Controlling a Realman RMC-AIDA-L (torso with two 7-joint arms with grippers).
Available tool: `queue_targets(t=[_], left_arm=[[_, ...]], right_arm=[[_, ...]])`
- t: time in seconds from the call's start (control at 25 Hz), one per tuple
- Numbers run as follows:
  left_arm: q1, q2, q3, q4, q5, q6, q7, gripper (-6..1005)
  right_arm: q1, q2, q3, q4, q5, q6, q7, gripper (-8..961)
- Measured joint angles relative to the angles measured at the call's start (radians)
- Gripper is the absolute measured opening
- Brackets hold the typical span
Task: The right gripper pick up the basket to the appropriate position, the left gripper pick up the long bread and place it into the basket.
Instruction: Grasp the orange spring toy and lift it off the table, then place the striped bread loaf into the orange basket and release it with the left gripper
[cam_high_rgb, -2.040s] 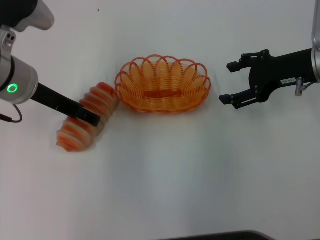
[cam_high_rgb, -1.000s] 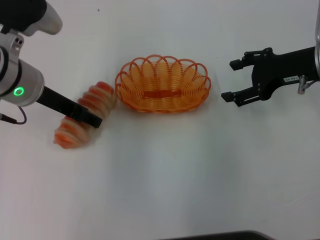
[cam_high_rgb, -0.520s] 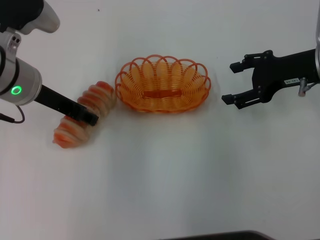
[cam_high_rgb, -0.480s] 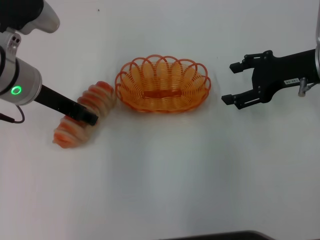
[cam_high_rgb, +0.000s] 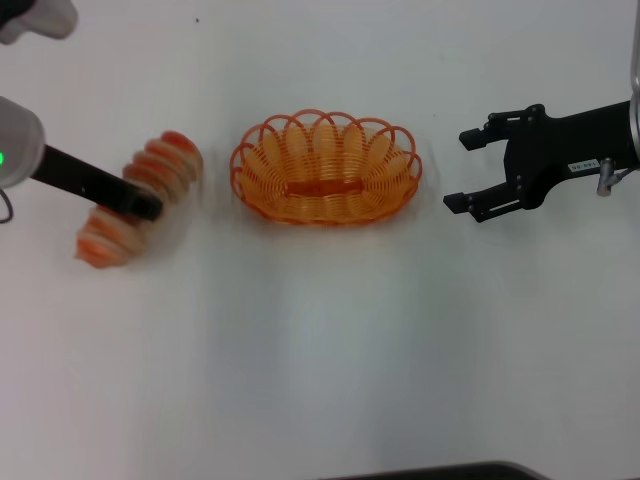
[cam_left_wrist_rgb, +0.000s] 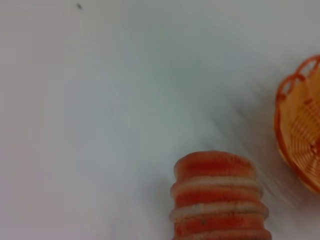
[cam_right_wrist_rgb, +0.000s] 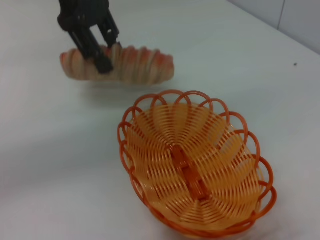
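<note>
The long bread (cam_high_rgb: 165, 162), cream with orange-red ridges, is to the left of the basket and apart from it. My left gripper (cam_high_rgb: 146, 206) is partly shut across the bread's middle. In the right wrist view the left gripper (cam_right_wrist_rgb: 110, 56) holds the bread (cam_right_wrist_rgb: 142, 65) slightly above the table, with a shadow under it. The left wrist view shows one bread end (cam_left_wrist_rgb: 217, 195) and a bit of basket rim (cam_left_wrist_rgb: 295, 145). The orange wire basket (cam_high_rgb: 330, 208) stands empty at the table's middle, as the right wrist view (cam_right_wrist_rgb: 131, 170) also shows. My right gripper (cam_high_rgb: 458, 170) is open to the right of the basket, not touching it.
The white table (cam_high_rgb: 320, 350) spreads out in front of the basket and the arms. A dark edge (cam_high_rgb: 430, 472) shows at the near side of the table.
My left gripper has carried the bread to the left and a little farther back, away from the basket. The right gripper and the basket have stayed in place.
</note>
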Motion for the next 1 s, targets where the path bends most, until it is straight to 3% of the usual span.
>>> queue_targets(t=[0.12, 0.24, 0.44, 0.64, 0.76, 1.0], left_arm=[[-0.007, 0.002, -0.075, 0.014, -0.006, 0.015, 0.105, 544], [-0.059, 0.003, -0.181, 0.017, -0.038, 0.076, 0.356, 524], [-0.101, -0.002, -0.188, 0.09, -0.069, 0.129, 0.568, 481], [-0.177, -0.005, -0.125, 0.108, -0.118, 0.144, 0.668, 439], [-0.211, -0.009, -0.02, 0.058, -0.137, 0.102, 0.688, 415], [-0.203, -0.018, 0.223, -0.045, -0.18, -0.082, 0.674, 373]], right_arm=[[-0.001, 0.0, 0.0, 0.0, -0.001, -0.001, 0.0, 915], [-0.002, 0.0, 0.0, 0.0, -0.01, -0.001, 0.0, 915], [0.0, 0.001, 0.0, 0.0, -0.03, -0.012, 0.0, 915], [-0.001, 0.002, 0.0, 0.0, -0.031, -0.019, 0.0, 916], [-0.003, 0.002, 0.0, 0.0, -0.031, -0.019, 0.0, 916], [-0.005, 0.004, 0.002, 0.001, -0.026, -0.025, 0.0, 916]])
